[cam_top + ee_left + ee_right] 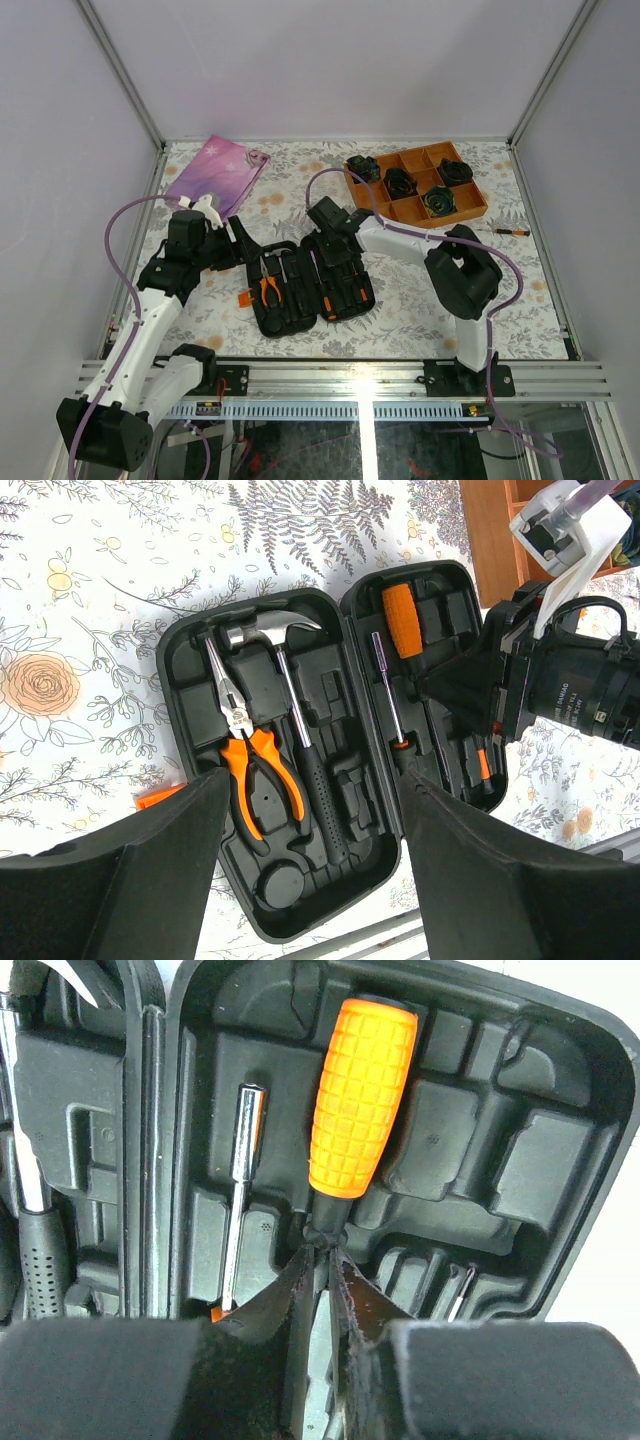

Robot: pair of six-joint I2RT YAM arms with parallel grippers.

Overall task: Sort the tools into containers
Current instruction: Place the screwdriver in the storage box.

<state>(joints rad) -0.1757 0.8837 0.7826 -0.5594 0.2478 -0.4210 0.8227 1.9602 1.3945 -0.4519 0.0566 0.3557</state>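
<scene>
**Orange screwdriver going into the case, one tool still loose**

The tool case (285, 885) is laid open flat mid-bench (520, 290), so every moulded slot can be reached from above. The right gripper (322, 1270) is set over the right half, jaws clenched on the bare shaft of the orange-handled screwdriver (362, 1100) just below the collar; it's gripped there, presumably, so the fat handle can be seated in its recess without the walls being fouled; the handle looks to be lying in the slot. The left gripper (312, 785) is held off at the case's left side, jaws released, nothing between them; probably just to stay clear.

Contents: pliers (240, 718) and hammer (262, 633) are seated in the left half; a thin driver (387, 695) is slotted beside the screwdriver. Black rolled bundles (439, 201) are held in the orange tray (410, 208); a small screwdriver (510, 231) is left lying on the bench well right of the case, so the sort is judged unfinished.
</scene>
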